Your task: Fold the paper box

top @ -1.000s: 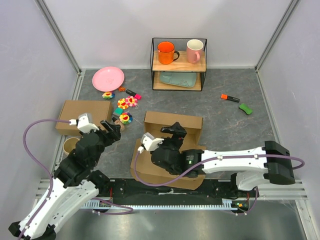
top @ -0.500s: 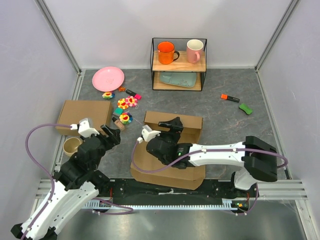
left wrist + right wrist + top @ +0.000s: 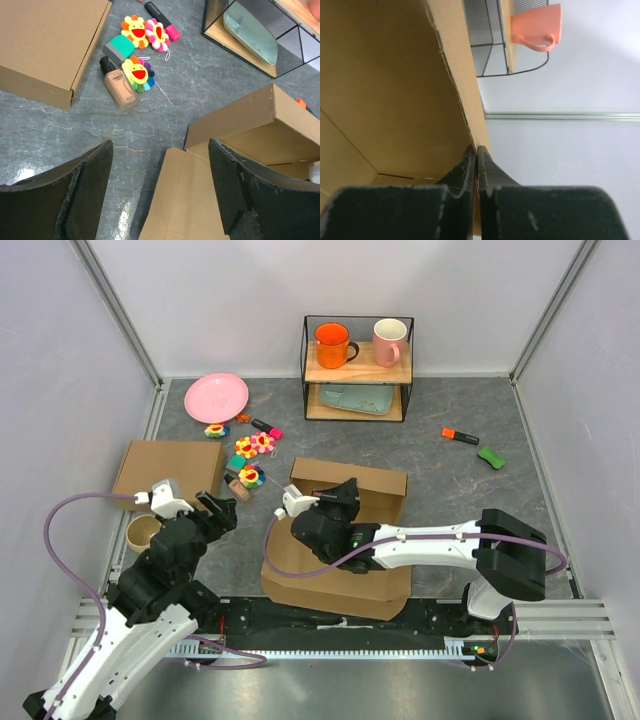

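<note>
The paper box [image 3: 300,585] sits on the table in front of the wire shelf [image 3: 357,368], on the arms' side of it, with its hinged lid flat and the base tipped up so the inside shows. The right gripper [image 3: 476,159] is pinched tight on an edge of that raised base, cardboard clamped between its fingers, at the part of the box nearest the shelf. The left gripper [image 3: 160,147] hangs over the table further out from the shelf and off to its left, fingers spread wide with nothing between them. Also left of the shelf are a closed cardboard box [image 3: 168,470], a pink plate [image 3: 216,397], some flower toys [image 3: 257,445] and a foundation bottle [image 3: 119,87]. On the shelf's top board stand an orange mug [image 3: 331,344] and a pink mug [image 3: 389,341], and an orange marker [image 3: 460,436] lies to the shelf's right
</note>
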`<action>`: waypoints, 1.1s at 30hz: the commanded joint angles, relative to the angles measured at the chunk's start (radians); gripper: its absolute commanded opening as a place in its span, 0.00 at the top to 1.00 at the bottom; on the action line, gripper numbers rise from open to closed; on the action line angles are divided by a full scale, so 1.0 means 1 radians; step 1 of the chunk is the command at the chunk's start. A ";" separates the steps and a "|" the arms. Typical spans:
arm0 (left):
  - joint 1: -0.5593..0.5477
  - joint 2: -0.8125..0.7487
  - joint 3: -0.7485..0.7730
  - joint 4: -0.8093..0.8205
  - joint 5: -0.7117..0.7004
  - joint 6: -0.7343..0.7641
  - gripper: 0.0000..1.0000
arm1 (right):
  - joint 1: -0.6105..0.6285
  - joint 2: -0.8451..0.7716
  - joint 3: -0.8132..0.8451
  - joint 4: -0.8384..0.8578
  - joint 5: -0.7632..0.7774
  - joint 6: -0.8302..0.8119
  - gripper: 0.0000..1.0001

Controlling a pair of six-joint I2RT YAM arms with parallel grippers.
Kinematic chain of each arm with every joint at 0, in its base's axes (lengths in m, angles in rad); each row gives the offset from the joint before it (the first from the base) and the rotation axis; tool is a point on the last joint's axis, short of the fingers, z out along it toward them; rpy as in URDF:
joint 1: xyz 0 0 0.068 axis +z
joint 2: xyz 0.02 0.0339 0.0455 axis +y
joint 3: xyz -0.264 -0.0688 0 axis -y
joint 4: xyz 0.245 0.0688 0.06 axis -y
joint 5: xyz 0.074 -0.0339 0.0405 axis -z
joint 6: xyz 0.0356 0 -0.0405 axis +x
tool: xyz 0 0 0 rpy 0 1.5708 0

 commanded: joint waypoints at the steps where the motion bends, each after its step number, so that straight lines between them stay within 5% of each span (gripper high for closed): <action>1: 0.006 -0.027 0.037 -0.011 -0.061 -0.031 0.17 | 0.001 -0.076 0.015 0.079 0.064 -0.068 0.99; 6: 0.005 -0.015 0.093 0.062 -0.083 0.004 0.18 | -0.028 -0.164 0.032 0.085 0.046 -0.081 1.00; 9: 0.005 0.034 0.139 0.091 -0.072 0.011 0.18 | -0.101 -0.184 0.153 -0.054 0.013 0.025 1.00; 12: 0.005 0.080 0.182 0.105 -0.073 0.021 0.18 | -0.241 -0.156 0.380 -0.452 -0.119 0.344 1.00; 19: 0.005 0.117 0.281 0.266 -0.133 0.188 0.18 | -0.681 -0.116 0.592 -0.743 -0.633 0.857 1.00; 24: 0.005 0.160 0.343 0.285 -0.106 0.212 0.18 | -0.997 -0.121 0.535 -0.753 -1.054 1.208 1.00; 33: 0.005 0.140 0.191 0.260 -0.011 0.072 0.22 | -0.987 -0.295 0.203 -0.622 -1.162 1.644 1.00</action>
